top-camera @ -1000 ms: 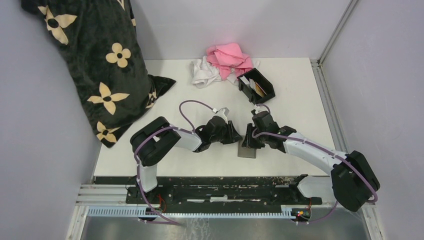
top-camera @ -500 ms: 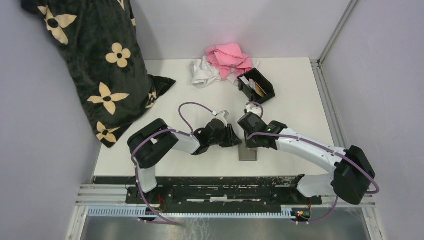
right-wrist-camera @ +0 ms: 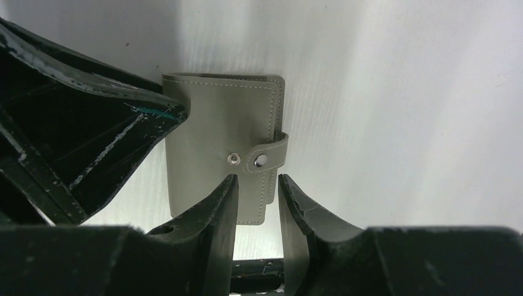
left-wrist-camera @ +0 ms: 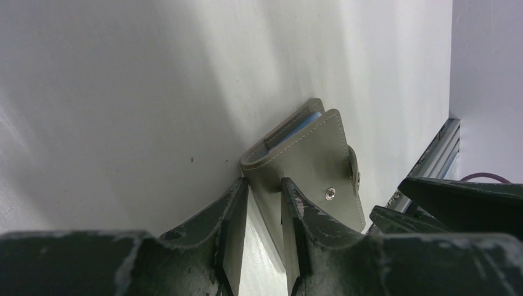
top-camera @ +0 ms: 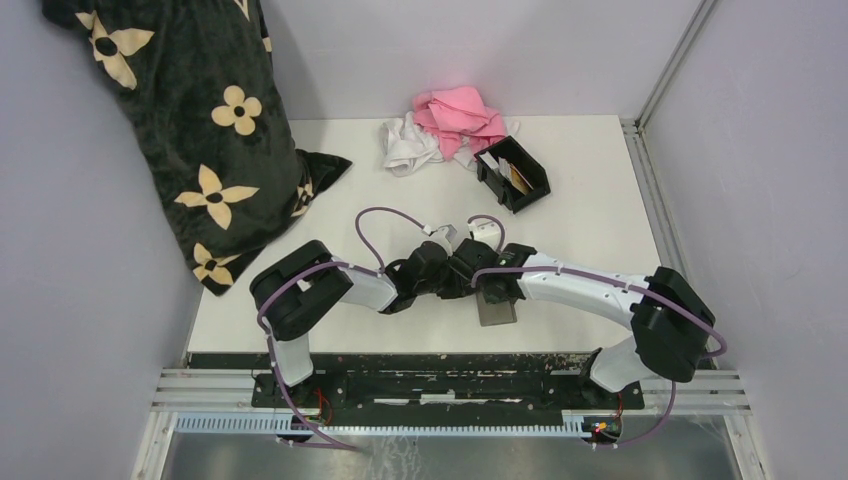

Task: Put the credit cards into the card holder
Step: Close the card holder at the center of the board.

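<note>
Toward the near edge of the table (top-camera: 590,230), a closed grey wallet (right-wrist-camera: 222,123) lay flat with its snap strap (right-wrist-camera: 268,157) unfastened, and both arms met over it. The right gripper (right-wrist-camera: 256,180) hung at the wallet's far edge, its jaws a narrow gap apart and holding nothing. The left gripper (left-wrist-camera: 264,182) stood just beside it at the wallet's left corner, likewise slightly open and empty. From the left wrist view a sliver of light blue showed inside the wallet's edge, though whether it was a card could not be told. Farther back, well apart from the grippers, sat the black card holder (top-camera: 530,185) at a slant, with credit cards (top-camera: 517,177) already standing in it, one tan and one white. Behind it lay a pink cloth (top-camera: 458,112) and a white cloth (top-camera: 405,148), and at the far left a black flowered blanket (top-camera: 190,130).
</note>
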